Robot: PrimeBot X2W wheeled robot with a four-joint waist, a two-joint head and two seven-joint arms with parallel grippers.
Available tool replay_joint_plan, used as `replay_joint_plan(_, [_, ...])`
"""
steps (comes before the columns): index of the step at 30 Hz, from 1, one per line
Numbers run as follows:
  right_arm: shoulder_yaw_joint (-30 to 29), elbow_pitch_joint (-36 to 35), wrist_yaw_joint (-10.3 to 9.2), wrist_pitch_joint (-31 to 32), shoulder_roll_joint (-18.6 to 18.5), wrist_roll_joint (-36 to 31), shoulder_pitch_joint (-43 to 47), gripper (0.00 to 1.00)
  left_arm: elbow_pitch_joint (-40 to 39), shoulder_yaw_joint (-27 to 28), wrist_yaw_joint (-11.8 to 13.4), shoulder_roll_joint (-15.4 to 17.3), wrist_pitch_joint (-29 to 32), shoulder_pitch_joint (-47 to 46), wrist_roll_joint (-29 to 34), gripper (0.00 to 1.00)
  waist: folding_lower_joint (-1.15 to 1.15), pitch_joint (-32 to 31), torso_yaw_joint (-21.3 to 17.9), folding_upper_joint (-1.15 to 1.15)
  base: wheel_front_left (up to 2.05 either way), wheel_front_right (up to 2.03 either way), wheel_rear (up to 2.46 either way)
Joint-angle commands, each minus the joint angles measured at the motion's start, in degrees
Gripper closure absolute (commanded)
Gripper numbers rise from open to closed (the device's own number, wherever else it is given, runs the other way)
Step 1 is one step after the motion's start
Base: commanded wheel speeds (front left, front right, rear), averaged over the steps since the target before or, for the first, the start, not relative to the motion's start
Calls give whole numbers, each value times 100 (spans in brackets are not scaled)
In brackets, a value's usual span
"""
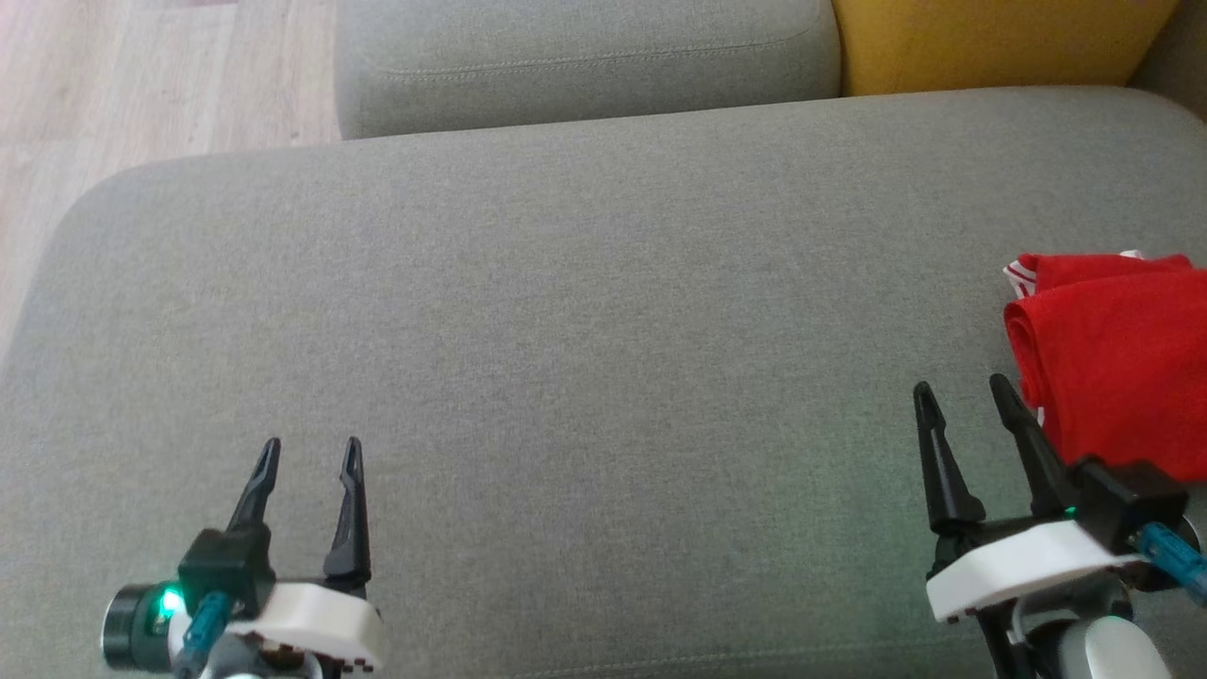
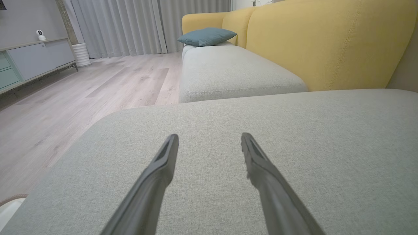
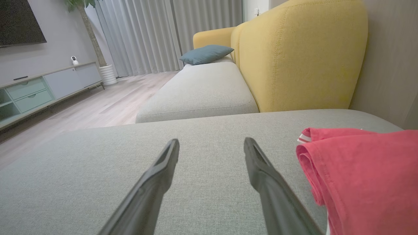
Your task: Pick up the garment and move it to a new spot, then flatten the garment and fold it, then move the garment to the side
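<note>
Head view: your left end effector (image 1: 313, 443) hangs wide and empty over the near left corner of the cushion (image 1: 566, 330). The right end effector (image 1: 960, 385) is just as wide and empty near the front edge, with its outer finger just beside the red garment (image 1: 1113, 358). The garment lies in rolled folds at the cushion's right edge. If you pinch there you may catch only the top fold, so the rest would drag or unroll. A sideways nudge could push it off that edge.

Left wrist view: there is bare cushion between the fingers. This arm is well apart from the garment, so a two-armed lift means a long reach across.

Right wrist view: the garment sits to the right of the fingers, not between them. Closing now would likely grab nothing.

Count: one garment, two end effectors, two grey cushions, one pillow (image 2: 206, 36).
</note>
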Motion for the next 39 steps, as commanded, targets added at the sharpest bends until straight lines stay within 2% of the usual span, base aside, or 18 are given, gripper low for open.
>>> replay_joint_plan(1, [135, -241, 19, -4, -23, -31, -112, 0, -182, 231, 14, 121, -4, -266, -12, 0, 0, 1, -1, 0, 0, 0, 0])
replay_joint_plan(12, [124, -253, 19, -28, -15, 9, -127, 0, -160, 209, 68, 154, 23, -309, -26, 0, 0, 32, 6, 0, 0, 0, 0])
replay_joint_plan(30, [156, -235, 19, -12, -11, 92, -161, 0, -235, 114, -9, 199, -19, -362, -81, 0, 0, 82, 6, 0, 0, 0, 0])
replay_joint_plan(31, [5, -1, 0, -2, 8, 53, -3, 100, -46, -67, -38, 88, 19, -20, -89, 100, 0, 83, 6, 0, 0, 0, 0])
replay_joint_plan(34, [11, 272, 0, -4, 10, 74, 28, 100, 193, -83, -47, 1, 28, 63, -110, 100, 0, 85, 6, 0, 0, 0, 0])
replay_joint_plan(39, [9, 303, 1, -7, -12, 430, 2, 100, 188, -8, -115, -28, 81, 39, -442, 100, 0, 79, 15, 0, 0, 0, 0])
